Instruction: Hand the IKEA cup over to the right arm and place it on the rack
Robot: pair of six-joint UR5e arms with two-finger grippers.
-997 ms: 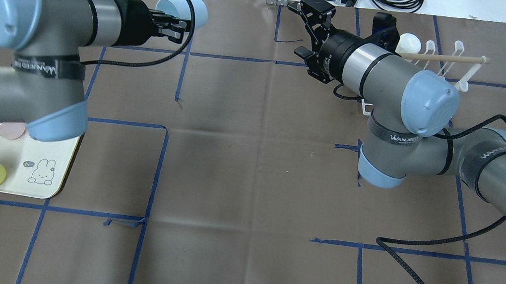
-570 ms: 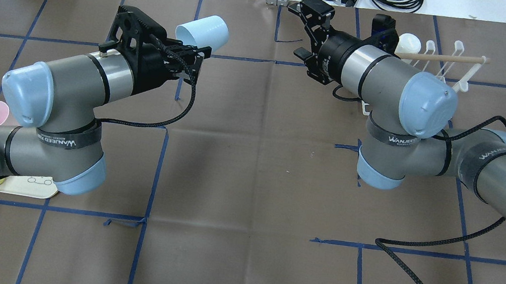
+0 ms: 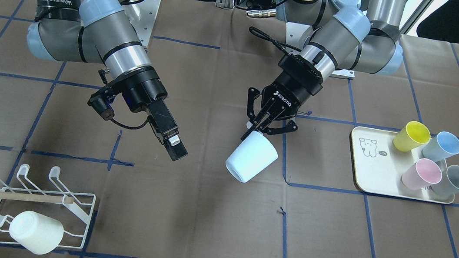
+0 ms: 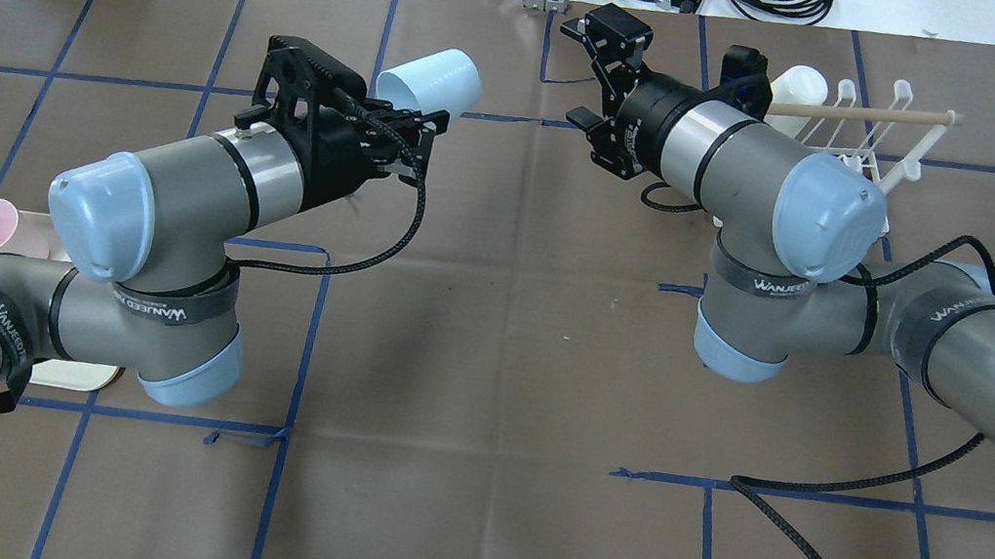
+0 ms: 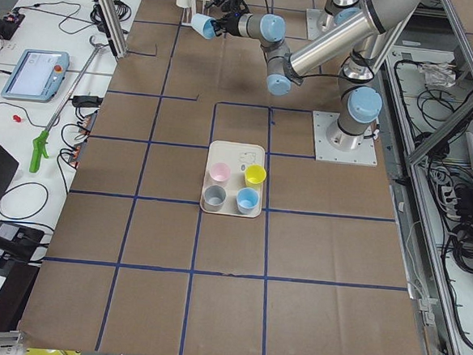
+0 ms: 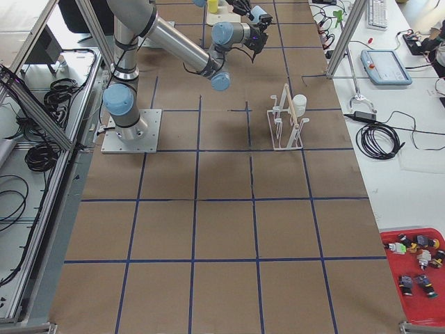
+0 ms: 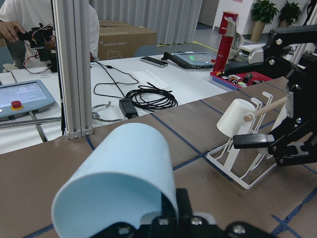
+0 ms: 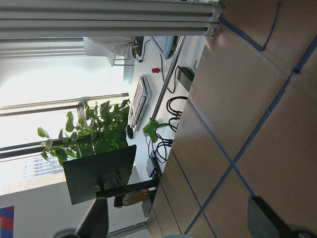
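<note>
Two sets of fingers are in view over the bench (image 3: 199,230).

1. The left fingers (image 3: 263,118) are closed on the pale-blue cup (image 3: 251,157), pinching its wall at the rim. The cup body projects beyond the fingertips with its base end farthest from the wrist. It is tilted and clear of the bench.
2. The right fingers (image 3: 175,148) are spread wide with nothing between them; the right wrist view shows only bench and room in the gap. Their tips point roughly towards the left fingers. The cup is near these tips but apart from them, with no contact.
3. The rack (image 3: 83,212) stands on the bench on the far side of the right fingers from the cup, well away from the left fingers. A wooden dowel (image 3: 6,196) lies across it, and one white cup (image 3: 36,232) sits over a prong.
4. The tray (image 3: 360,171) lies on the bench on the outer side of the left fingers, away from the right fingers. It holds a yellow cup (image 3: 411,136), a blue cup (image 3: 442,146), a pink cup (image 3: 422,174) and a grey cup (image 3: 453,180).
</note>
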